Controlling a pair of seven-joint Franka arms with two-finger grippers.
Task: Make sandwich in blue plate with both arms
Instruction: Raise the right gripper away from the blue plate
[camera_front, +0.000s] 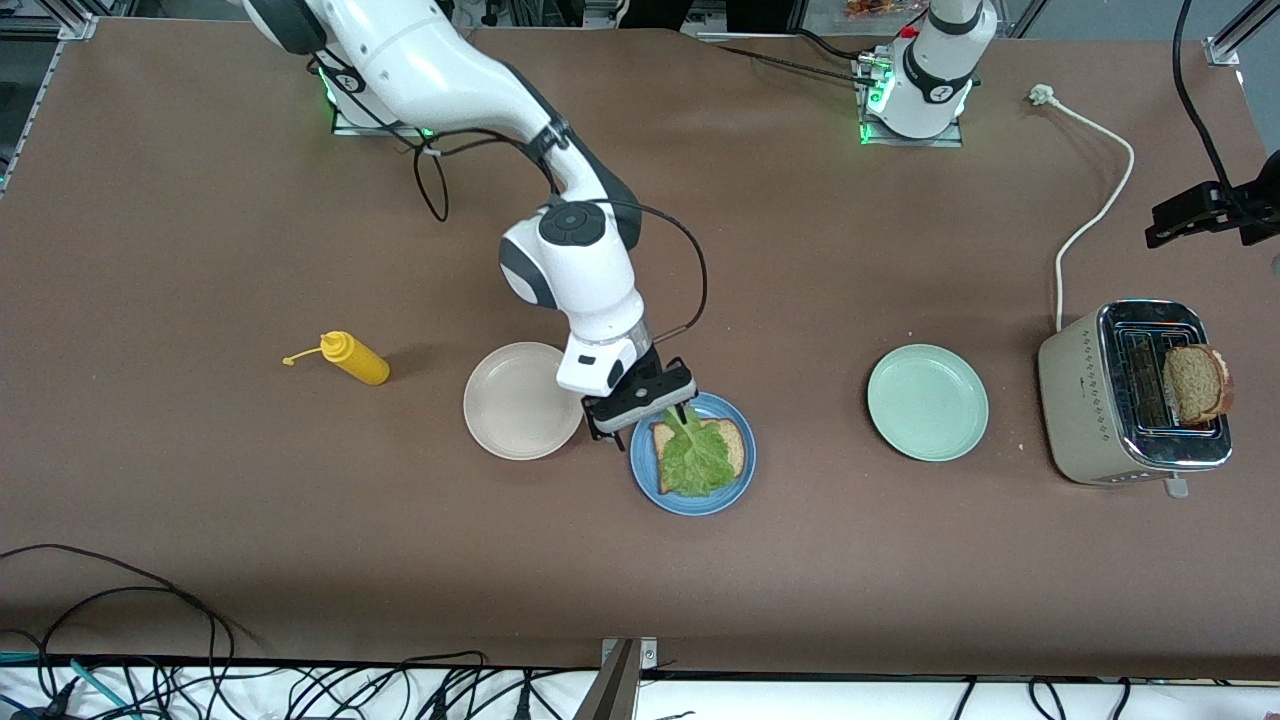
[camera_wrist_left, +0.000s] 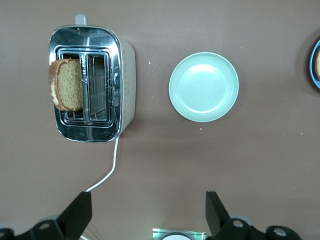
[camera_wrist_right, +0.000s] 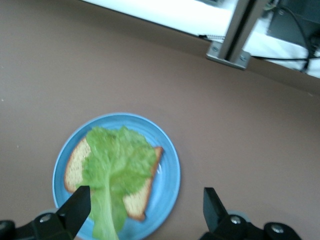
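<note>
The blue plate (camera_front: 735, 490) holds one brown bread slice (camera_front: 737, 445) with the green lettuce leaf (camera_front: 695, 460) lying on it. My right gripper (camera_front: 645, 420) is open well above the plate's rim on the side toward the cream plate. In the right wrist view (camera_wrist_right: 145, 205) the leaf's stem (camera_wrist_right: 107, 220) ends close to one finger (camera_wrist_right: 77, 207), and the plate (camera_wrist_right: 170, 165) lies below. A second bread slice (camera_front: 1195, 385) stands in the toaster (camera_front: 1100, 400). My left gripper (camera_wrist_left: 147, 210) is open and empty, high over the table, at the right edge of the front view.
A cream-white plate (camera_front: 520, 400) lies beside the blue plate. A mint-green plate (camera_front: 927, 402) lies between the blue plate and the toaster. A yellow mustard bottle (camera_front: 355, 358) lies toward the right arm's end. The toaster's white cord (camera_front: 1095, 210) runs toward the bases.
</note>
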